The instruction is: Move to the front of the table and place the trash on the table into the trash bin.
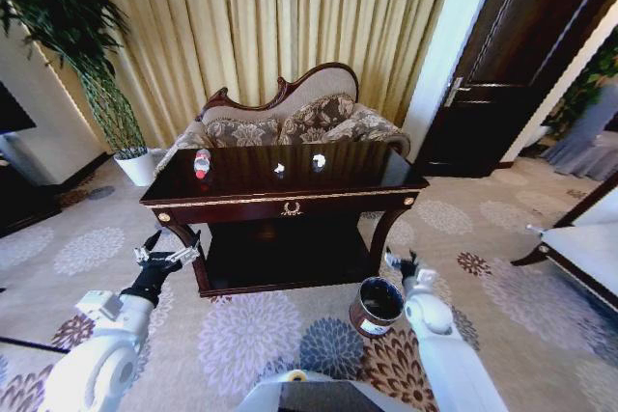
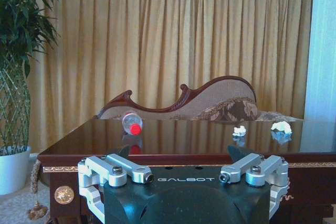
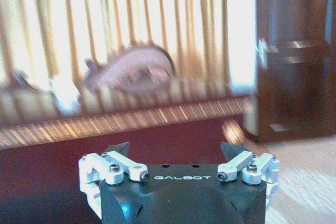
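The dark glossy table [image 1: 367, 177] with gold trim stands straight ahead. On its top lie a clear bottle [image 1: 202, 163] with a red cap, on its side at the left, and two crumpled white scraps [image 1: 279, 170] [image 1: 319, 160] near the middle. The brown trash bin [image 1: 376, 306] sits on the carpet by the table's front right leg. My left gripper [image 1: 169, 253] hovers open and empty, low before the table's left front corner. My right gripper [image 1: 401, 262] is open and empty at table-top height before the table's right end. The left wrist view shows the bottle [image 2: 132, 122] and scraps [image 2: 239, 130] [image 2: 281, 126] beyond the left gripper [image 2: 180, 153].
A carved-back patterned sofa [image 1: 290, 118] stands behind the table against gold curtains. A tall plant in a white pot [image 1: 135, 167] is at the back left. A dark door [image 1: 521, 94] is at the right, and a white-topped piece of furniture [image 1: 579, 248] sits at the right edge.
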Available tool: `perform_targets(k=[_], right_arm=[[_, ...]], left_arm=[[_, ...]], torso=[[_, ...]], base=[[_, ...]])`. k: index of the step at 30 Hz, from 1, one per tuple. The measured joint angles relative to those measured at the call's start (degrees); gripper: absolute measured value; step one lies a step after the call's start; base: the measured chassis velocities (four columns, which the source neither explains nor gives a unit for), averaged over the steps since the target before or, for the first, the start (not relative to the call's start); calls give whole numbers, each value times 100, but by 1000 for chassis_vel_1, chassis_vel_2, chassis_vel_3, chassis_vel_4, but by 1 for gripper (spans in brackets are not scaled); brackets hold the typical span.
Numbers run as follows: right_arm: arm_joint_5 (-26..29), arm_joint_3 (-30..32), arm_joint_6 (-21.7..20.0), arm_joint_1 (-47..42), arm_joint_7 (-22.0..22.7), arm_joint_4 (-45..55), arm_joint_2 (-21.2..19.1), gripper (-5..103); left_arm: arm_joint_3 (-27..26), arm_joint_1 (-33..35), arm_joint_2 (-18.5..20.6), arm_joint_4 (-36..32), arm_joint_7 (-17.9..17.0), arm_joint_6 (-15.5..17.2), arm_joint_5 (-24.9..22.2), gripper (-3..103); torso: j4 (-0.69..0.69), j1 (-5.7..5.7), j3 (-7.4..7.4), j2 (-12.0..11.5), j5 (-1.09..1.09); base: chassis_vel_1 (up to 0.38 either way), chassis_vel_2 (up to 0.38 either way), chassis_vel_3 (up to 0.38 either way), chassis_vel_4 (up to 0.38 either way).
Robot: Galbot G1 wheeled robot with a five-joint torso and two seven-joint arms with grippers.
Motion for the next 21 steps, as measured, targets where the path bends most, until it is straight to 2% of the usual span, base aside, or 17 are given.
perform_targets(k=[5,7,13,21], right_arm=[[280,-47,-243,-115,-61,938,-167,100],[330,-31,-391,-189,-268,1244,-244,100],[326,11,-398,-320,-617,1345,-315,100],[307,3,-454,-387,-680,1411,-307,100]], left_arm=[[-10,-3,1,-18,-2,-8,-5,100],[-30,4,-2,-29,-2,-16,-9,100],[-90,18,-14,-54,-2,-21,-31,100],[-201,18,6,-109,-40,73,-112,100]], torso=[[-1,0,0,0,1],[-2,0,0,0,2],[-1,0,0,0,2],[-1,-1,-1,1,2]], base=[[0,0,0,0],[0,0,0,0],[0,0,0,0],[-18,14,11,-14]])
